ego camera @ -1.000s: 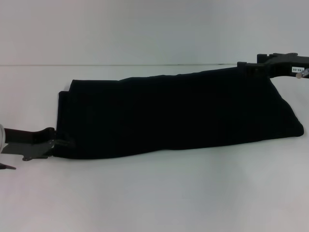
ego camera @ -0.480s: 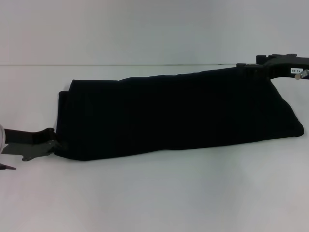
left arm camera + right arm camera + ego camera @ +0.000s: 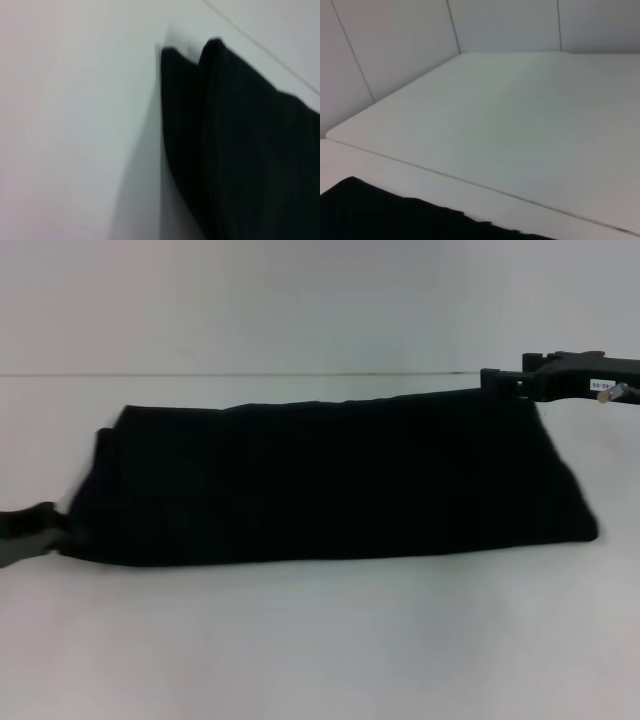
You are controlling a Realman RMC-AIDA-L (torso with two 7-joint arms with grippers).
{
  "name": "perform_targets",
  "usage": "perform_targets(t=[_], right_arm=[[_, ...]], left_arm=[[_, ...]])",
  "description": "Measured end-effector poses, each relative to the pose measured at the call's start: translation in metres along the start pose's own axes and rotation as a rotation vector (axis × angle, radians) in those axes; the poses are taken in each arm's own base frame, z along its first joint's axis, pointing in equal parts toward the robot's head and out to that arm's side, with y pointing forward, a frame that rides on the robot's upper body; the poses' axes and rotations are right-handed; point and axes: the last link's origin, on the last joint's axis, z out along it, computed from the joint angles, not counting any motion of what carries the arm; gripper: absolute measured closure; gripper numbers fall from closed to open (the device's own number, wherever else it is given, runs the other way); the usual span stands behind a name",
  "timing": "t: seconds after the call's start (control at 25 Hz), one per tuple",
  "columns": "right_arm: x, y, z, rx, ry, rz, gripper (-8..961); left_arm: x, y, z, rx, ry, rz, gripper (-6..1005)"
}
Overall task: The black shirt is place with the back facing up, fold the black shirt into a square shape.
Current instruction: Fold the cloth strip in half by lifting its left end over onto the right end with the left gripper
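The black shirt (image 3: 330, 480) lies folded into a long band across the white table (image 3: 320, 650), plain black side up with no lettering showing. At the band's near left corner, my left gripper (image 3: 58, 532) is blurred and clamped on the cloth. My right gripper (image 3: 508, 388) is open above the far right corner. The left wrist view shows layered folds of the shirt (image 3: 250, 150) close up. Only a strip of the shirt's edge (image 3: 380, 215) appears in the right wrist view.
Bare white tabletop lies in front of the shirt and behind it. A pale wall (image 3: 320, 300) rises at the table's far edge. The right wrist view shows a wall corner (image 3: 455, 30).
My left gripper has closed and moved left, dragging the shirt with it. The left end has slid about 50 pixels toward the table's left edge, and the band now lies straighter.
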Motion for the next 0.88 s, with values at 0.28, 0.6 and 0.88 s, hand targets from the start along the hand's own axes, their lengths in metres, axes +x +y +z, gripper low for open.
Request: perform_targets(t=[0.28,0.6,0.88], right_arm=[[-0.003,0.008,0.008,-0.011,-0.007,0.011,124],[-0.001,0.012,0.011,-0.017,-0.008,0.018,124],[0.003,-0.006,-0.005,0.026,-0.028,0.043,125]], left_arm=[[0.007,-0.036,-0.049,0.099,0.092,-0.003,987],[0.025,-0.007,-0.048,0.012,0.060,0.095,987],[0.044,0.123,-0.005,-0.434,-0.042,0.337,988]])
